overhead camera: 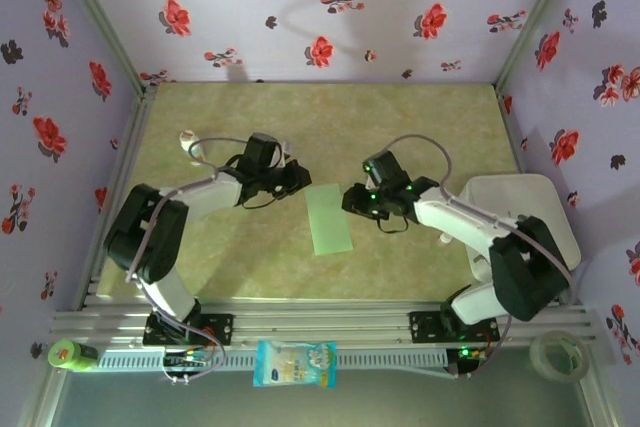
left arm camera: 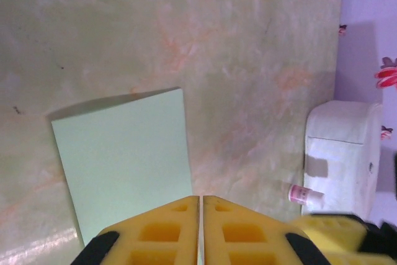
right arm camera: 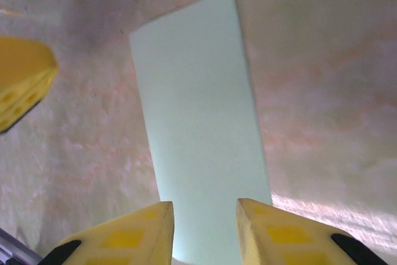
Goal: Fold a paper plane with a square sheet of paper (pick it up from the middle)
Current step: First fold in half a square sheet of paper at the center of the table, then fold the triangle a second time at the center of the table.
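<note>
Square sheet of paper point(overhead camera: 331, 219), thin pale mint-green, lies flat on the mottled green tabletop point(overhead camera: 420, 127) between the two arms as a narrow rectangle, likely folded in half. Left tool point(overhead camera: 297, 179) sits just off its far-left corner, right tool point(overhead camera: 352, 199) at its right edge: both flank the sheet, probably to work the next fold. Left wrist: left tool point(left arm camera: 200, 198) fully closed, gripping nothing, paper point(left arm camera: 124, 153) just ahead on the tabletop. Right wrist: right tool point(right arm camera: 205, 206) partly open, nothing gripped, gap lined up over the sheet's point(right arm camera: 198, 110) near end; contact unclear.
</note>
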